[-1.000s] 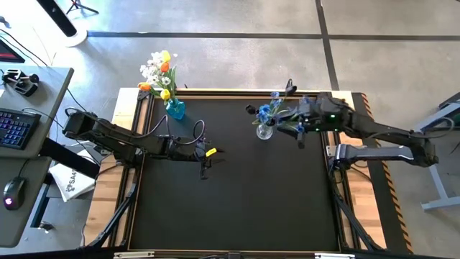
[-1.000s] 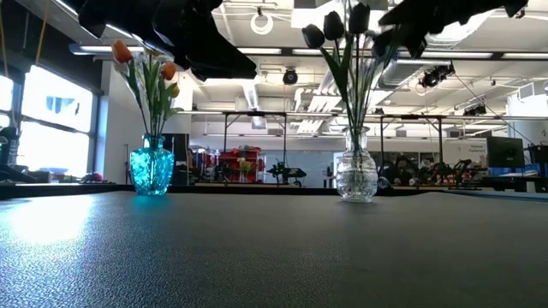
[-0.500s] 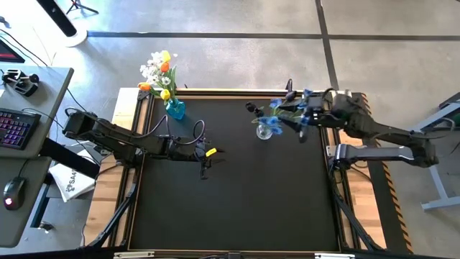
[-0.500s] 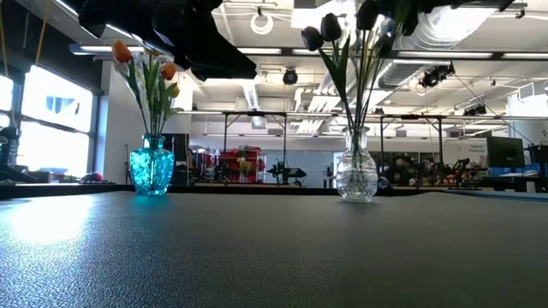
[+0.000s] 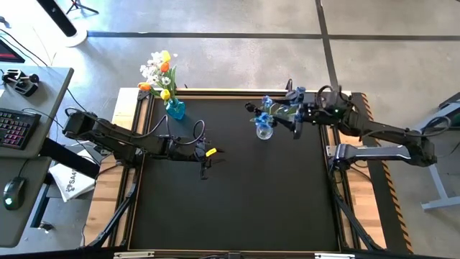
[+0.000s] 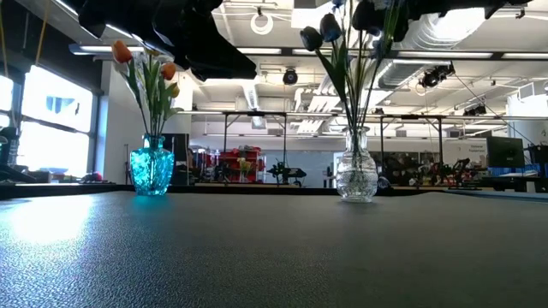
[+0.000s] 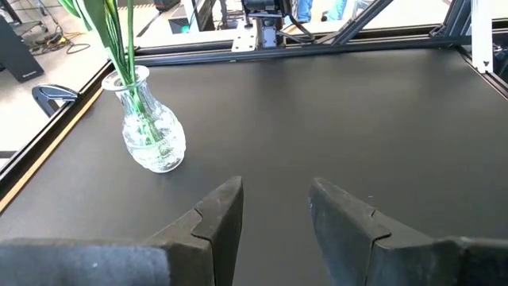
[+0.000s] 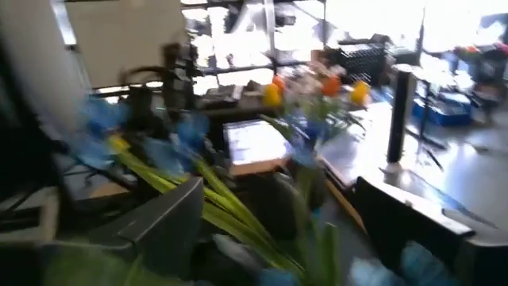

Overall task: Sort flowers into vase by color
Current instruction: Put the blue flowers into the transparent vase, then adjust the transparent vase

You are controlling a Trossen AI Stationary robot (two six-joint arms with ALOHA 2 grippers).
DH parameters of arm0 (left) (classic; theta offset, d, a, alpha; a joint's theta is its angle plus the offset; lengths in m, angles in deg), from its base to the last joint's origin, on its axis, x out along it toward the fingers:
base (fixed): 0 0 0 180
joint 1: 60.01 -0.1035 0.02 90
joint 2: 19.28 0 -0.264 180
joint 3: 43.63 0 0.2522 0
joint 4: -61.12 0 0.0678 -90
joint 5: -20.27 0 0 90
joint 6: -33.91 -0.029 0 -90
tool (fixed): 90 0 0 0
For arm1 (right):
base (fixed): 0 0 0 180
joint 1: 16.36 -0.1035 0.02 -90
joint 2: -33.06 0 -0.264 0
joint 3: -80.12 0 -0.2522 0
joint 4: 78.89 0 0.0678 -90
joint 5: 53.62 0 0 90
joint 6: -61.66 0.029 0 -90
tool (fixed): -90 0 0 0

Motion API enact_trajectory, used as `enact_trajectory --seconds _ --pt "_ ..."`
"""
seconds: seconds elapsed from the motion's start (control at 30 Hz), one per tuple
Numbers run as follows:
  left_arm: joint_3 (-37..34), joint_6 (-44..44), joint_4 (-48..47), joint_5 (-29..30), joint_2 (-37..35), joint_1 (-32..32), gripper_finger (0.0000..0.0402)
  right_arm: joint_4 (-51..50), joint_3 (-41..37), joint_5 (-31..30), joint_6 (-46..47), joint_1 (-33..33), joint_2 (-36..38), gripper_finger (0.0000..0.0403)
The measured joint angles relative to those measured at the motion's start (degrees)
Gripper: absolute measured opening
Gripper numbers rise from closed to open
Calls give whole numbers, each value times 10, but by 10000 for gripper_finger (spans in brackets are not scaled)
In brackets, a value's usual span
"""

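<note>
I see the black worktop (image 5: 237, 194) filling most of the overhead view, bare across its middle and near half, with a wooden border around it

My left arm lies along the left side of the worktop, its gripper (image 5: 204, 167) well above the mat and well apart from both vases. From its wrist camera the two dark fingers (image 7: 218, 214) stand apart with only bare mat between them, so it is partly open and has hold of nothing

My right arm reaches in from the right edge. Its gripper (image 5: 297, 124) sits up at the flower heads just beside the clear vase (image 5: 264, 132). In its wrist view the fingers (image 8: 171, 210) are spread wide, with green stems and blue blooms running loosely between them, gripped by neither, as far as I can tell

The clear vase stands at the far right part of the worktop and holds the cool-coloured flowers: blue sprays (image 5: 264, 115) and dark tulips (image 6: 313, 36) on long green stems. In the low view it stands upright on the mat

The turquoise vase (image 5: 175, 108) is at the far left corner, holding the warm set: white sprays (image 5: 152, 70), orange-red tulips (image 6: 122, 51) and yellow tulips (image 5: 166, 55)

I see no loose flowers on the mat
</note>
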State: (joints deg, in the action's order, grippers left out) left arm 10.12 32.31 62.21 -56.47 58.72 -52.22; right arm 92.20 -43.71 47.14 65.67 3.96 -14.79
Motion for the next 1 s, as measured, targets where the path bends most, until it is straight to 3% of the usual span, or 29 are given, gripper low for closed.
enact_trajectory --seconds 0.17,0.5,0.67,0.77,0.87,1.0 --pt "0 0 0 0 0 0 135 24 0 37 -66 -12 29 342" --pt "0 0 0 0 0 0 135 94 1 -95 -67 -47 54 330" --pt "0 -1 -1 0 0 0 135 -103 84 -83 -29 -69 58 318" --pt "0 -1 -1 1 0 0 135 -207 143 -35 -29 -107 40 312" --pt "0 -1 0 8 0 0 135 -235 175 24 -29 -166 11 306" --pt "0 -1 0 10 0 0 135 -239 179 45 -36 -264 -42 299"
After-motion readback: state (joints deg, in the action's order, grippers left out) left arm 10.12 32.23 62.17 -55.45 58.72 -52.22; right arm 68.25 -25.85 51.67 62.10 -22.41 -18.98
